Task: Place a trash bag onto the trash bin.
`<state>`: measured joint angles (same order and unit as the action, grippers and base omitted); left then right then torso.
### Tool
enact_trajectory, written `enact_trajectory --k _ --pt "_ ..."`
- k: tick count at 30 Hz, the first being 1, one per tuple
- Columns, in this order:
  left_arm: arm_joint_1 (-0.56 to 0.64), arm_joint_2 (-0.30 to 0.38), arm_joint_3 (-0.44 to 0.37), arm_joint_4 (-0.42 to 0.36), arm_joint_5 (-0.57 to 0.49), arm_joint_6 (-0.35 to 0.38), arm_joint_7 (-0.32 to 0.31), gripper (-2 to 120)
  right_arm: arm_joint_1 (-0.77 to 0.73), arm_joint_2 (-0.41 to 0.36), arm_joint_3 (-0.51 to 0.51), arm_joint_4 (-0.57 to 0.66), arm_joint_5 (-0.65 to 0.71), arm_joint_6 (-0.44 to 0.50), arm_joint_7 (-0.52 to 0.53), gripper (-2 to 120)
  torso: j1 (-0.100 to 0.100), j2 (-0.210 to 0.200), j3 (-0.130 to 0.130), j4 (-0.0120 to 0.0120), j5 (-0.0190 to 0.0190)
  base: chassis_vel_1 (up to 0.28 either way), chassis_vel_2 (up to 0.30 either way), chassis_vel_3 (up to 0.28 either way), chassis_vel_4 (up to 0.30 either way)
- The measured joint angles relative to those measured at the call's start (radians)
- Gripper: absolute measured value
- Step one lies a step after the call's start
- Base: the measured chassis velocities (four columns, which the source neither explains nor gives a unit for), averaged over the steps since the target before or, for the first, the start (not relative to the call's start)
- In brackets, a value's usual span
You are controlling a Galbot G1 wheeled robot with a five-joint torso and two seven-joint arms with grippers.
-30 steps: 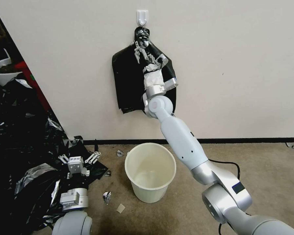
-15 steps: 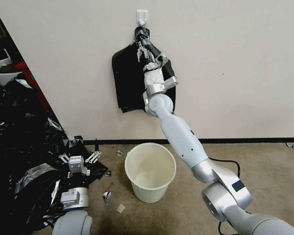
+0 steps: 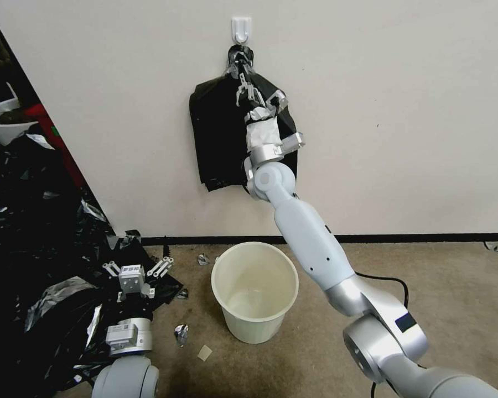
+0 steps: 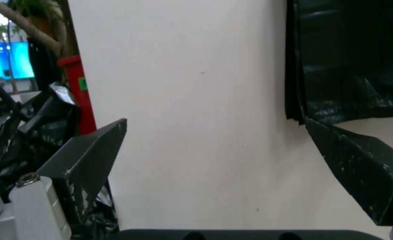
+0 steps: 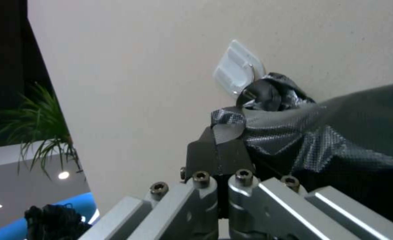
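A flat black bundle (image 3: 218,138) hangs by its gathered neck from a white wall hook (image 3: 241,27). My right gripper (image 3: 244,77) reaches up to just below that neck. In the right wrist view, the right gripper (image 5: 221,146) is shut on a fold of the front layer of thin glossy film, the trash bag (image 5: 234,121). The cream-white trash bin (image 3: 217,276) stands upright on the carpet below, open and bare inside. My left gripper (image 3: 137,269) is open, low beside the bin over black plastic. In the left wrist view, the left gripper (image 4: 216,121) points at the wall.
A large heap of black plastic scraps (image 3: 33,243) covers the floor at the left. A white bowl-shaped vessel (image 3: 5,119) sits behind it. Small foil scraps (image 3: 181,333) lie near the bin. A black cable (image 3: 390,279) runs behind my right arm. Carpet at the right is open.
My right gripper moved a little at the same height and its fingers closed on the film. The left gripper shifted slightly right.
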<state>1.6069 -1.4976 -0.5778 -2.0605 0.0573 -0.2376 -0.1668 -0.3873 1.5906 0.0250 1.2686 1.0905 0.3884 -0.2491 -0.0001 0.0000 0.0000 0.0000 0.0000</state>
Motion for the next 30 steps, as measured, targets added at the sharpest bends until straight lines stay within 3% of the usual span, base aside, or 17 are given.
enact_trajectory --k 8,19,23,30 --pt "0.000 -0.002 0.000 0.007 0.000 -0.009 -0.002 100 -0.097 -0.019 -0.002 0.092 -0.016 0.005 -0.014 0 0.000 0.000 0.000 0.0000 0.0001 0.000 0.000 0.000 0.000" --pt "-0.006 -0.006 0.002 0.023 0.000 -0.015 -0.003 100 -0.339 -0.041 -0.010 0.353 -0.047 0.016 -0.074 0 0.000 0.000 0.000 0.0000 0.0001 0.000 0.000 0.000 0.000" --pt "-0.016 -0.002 0.001 0.032 -0.002 -0.015 -0.003 100 -0.440 -0.080 -0.022 0.442 -0.072 0.016 -0.125 0 0.000 0.000 0.000 0.0000 0.0001 0.000 0.000 0.000 0.000" --pt "-0.051 0.026 0.003 0.057 -0.039 -0.016 -0.002 100 -0.573 -0.157 -0.040 0.484 -0.137 0.017 -0.223 0 0.000 0.000 0.000 -0.0001 0.0001 0.000 0.000 0.000 0.000"
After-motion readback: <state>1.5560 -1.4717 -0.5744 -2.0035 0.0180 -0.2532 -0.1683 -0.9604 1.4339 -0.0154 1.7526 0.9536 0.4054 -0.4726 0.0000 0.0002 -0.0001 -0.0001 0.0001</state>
